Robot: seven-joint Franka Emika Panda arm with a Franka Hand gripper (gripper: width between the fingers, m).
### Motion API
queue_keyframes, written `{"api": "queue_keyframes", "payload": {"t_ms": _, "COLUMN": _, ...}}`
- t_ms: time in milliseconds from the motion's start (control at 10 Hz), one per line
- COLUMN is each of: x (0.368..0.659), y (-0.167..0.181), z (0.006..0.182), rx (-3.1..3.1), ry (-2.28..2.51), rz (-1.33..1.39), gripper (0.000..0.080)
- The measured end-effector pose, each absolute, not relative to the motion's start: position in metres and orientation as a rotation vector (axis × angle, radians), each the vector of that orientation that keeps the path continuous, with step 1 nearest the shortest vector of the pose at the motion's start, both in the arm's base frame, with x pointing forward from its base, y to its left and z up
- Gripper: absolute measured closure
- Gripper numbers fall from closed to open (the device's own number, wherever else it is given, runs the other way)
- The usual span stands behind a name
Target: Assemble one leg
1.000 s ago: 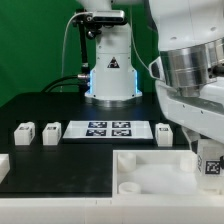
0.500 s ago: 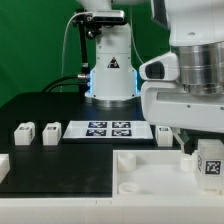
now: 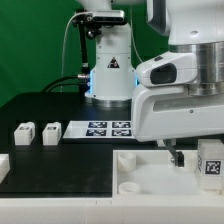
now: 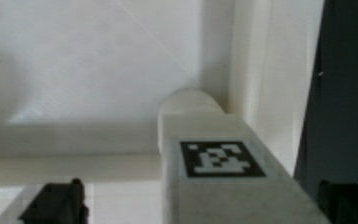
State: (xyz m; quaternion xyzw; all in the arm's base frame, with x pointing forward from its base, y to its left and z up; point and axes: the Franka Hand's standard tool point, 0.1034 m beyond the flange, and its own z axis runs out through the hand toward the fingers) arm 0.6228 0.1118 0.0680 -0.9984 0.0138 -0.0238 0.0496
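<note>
In the wrist view a white leg (image 4: 215, 150) with a black-and-white tag on its face lies between my two dark fingertips (image 4: 55, 200), over the white tray-like part (image 4: 87, 70). My gripper (image 4: 197, 205) is open, its jaws wide on either side of the leg and not touching it. In the exterior view the arm's white body hides most of the gripper; one finger (image 3: 178, 155) shows above the tray part (image 3: 140, 172). A tagged leg (image 3: 211, 160) stands at the tray's right end. Two more legs (image 3: 23, 131) (image 3: 50, 131) lie at the exterior view's left.
The marker board (image 3: 103, 128) lies on the black table between the left legs and my arm, its right end hidden by the arm. The robot base (image 3: 110, 75) stands behind it. A white piece (image 3: 3, 166) shows at the left edge.
My arm has moved toward the exterior view's left over the tray part. It now hides the marker board's right end and the leg beside it.
</note>
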Motion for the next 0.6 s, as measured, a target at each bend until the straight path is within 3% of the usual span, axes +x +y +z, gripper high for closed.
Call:
{"api": "queue_keyframes", "payload": {"t_ms": 200, "x": 0.6229, "y": 0.1119, "z": 0.0679, "rx": -3.038, "ry": 0.108, "rz": -0.070, "gripper": 0.0388}}
{"api": "queue_keyframes", "payload": {"t_ms": 300, "x": 0.6228, "y": 0.1130, "z": 0.0680, "rx": -3.024, "ry": 0.251, "rz": -0.062, "gripper": 0.0388}}
{"api": "queue_keyframes", "payload": {"t_ms": 400, "x": 0.6226, "y": 0.1135, "z": 0.0679, "rx": -3.010, "ry": 0.363, "rz": -0.055, "gripper": 0.0509}}
{"api": "queue_keyframes", "payload": {"t_ms": 600, "x": 0.6228, "y": 0.1132, "z": 0.0678, "rx": -2.944, "ry": 0.677, "rz": -0.034, "gripper": 0.0509}}
